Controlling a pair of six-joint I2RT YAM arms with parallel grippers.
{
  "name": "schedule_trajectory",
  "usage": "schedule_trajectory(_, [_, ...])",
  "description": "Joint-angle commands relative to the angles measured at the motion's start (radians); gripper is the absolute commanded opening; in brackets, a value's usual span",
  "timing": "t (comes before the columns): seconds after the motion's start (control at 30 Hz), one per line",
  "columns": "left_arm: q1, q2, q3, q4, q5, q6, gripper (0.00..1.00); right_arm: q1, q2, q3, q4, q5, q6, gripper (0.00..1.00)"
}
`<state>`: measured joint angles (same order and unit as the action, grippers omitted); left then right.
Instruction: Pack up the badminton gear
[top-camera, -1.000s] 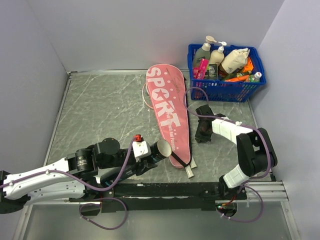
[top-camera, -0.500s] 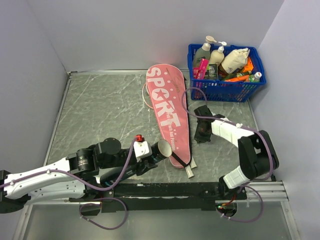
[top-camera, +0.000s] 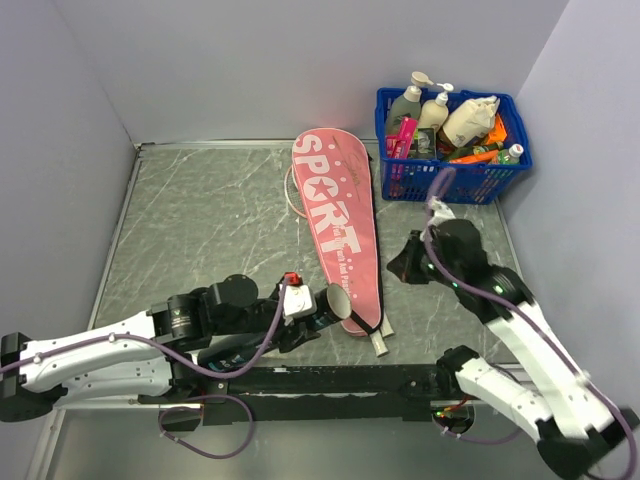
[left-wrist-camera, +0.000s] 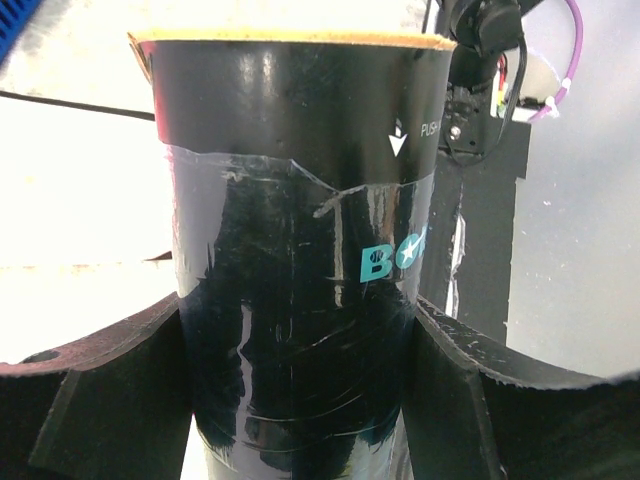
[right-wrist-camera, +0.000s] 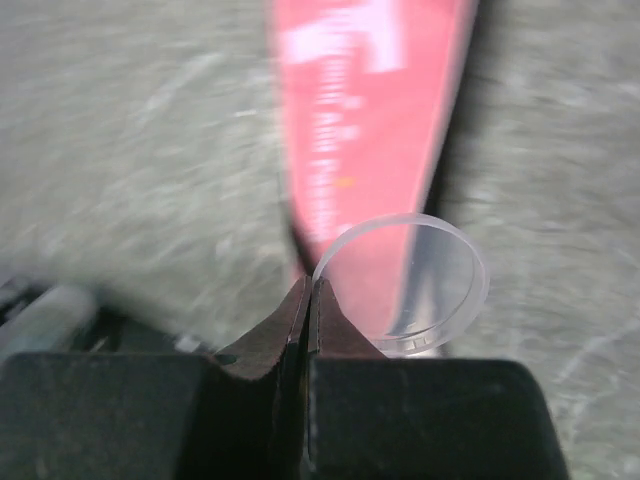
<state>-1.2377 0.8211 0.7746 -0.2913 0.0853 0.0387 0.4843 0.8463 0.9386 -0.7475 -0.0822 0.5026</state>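
my left pincer (left-wrist-camera: 297, 310) clamps slim black glossy tube (left-wrist-camera: 290, 130); right pincer (right-wrist-camera: 308, 295) pinches clear round plastic cap (right-wrist-camera: 425, 285) rim.

Racket cover (top-camera: 338, 232): pink, white lettering. Tube (left-wrist-camera: 300, 300): glossy black, teal letters, tan rim. Tabletop (top-camera: 200, 230): grey, marble-veined. Basket (top-camera: 450, 185) beside cover: blue. Cap (right-wrist-camera: 410, 290): clear.

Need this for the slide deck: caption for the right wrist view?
Right claw pinches the rim of a clear round lid above the pink racket cover.
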Motion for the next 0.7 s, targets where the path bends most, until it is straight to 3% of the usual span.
schedule_trajectory(0.0, [-0.008,0.041,0.043,0.041,0.054,-0.022,0.01,0.031,-0.144,0.068,-0.079,-0.232,-0.047,0.00])
schedule_trajectory(0.33, [-0.037,0.089,0.043,0.053,0.105,-0.020,0.01,0.056,-0.265,0.126,-0.055,-0.603,-0.056,0.00])
schedule_trajectory(0.67, [-0.051,0.064,0.038,0.057,0.128,-0.014,0.01,0.148,-0.253,0.063,0.100,-0.673,0.019,0.00])
